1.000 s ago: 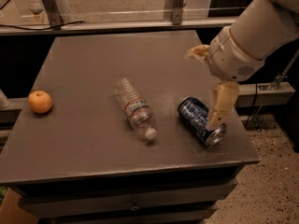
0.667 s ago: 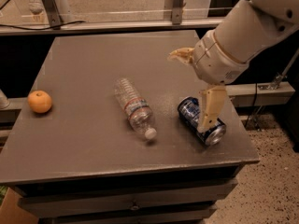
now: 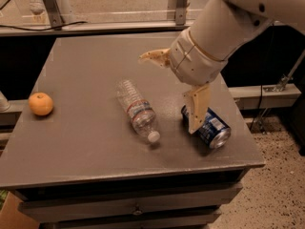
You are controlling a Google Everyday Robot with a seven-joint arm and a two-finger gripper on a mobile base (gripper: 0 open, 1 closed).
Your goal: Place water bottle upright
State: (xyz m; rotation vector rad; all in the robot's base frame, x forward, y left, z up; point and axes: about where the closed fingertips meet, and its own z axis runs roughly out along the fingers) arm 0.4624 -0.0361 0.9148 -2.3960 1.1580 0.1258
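Observation:
The water bottle point(image 3: 137, 109) lies on its side in the middle of the grey table point(image 3: 86, 142), white cap toward the front edge, label band around its middle. My gripper point(image 3: 171, 89) hangs above the table just right of the bottle, open, with one tan finger point(image 3: 153, 57) pointing left and the other point(image 3: 196, 108) pointing down beside the can. It holds nothing and is not touching the bottle.
A blue soda can point(image 3: 210, 128) lies on its side at the front right, partly behind the lower finger. An orange point(image 3: 41, 104) sits near the table's left edge. A rail and glass panel run behind the table.
The arm has swung left across the table, from over the can toward the bottle. The bottle, can and orange have not moved.

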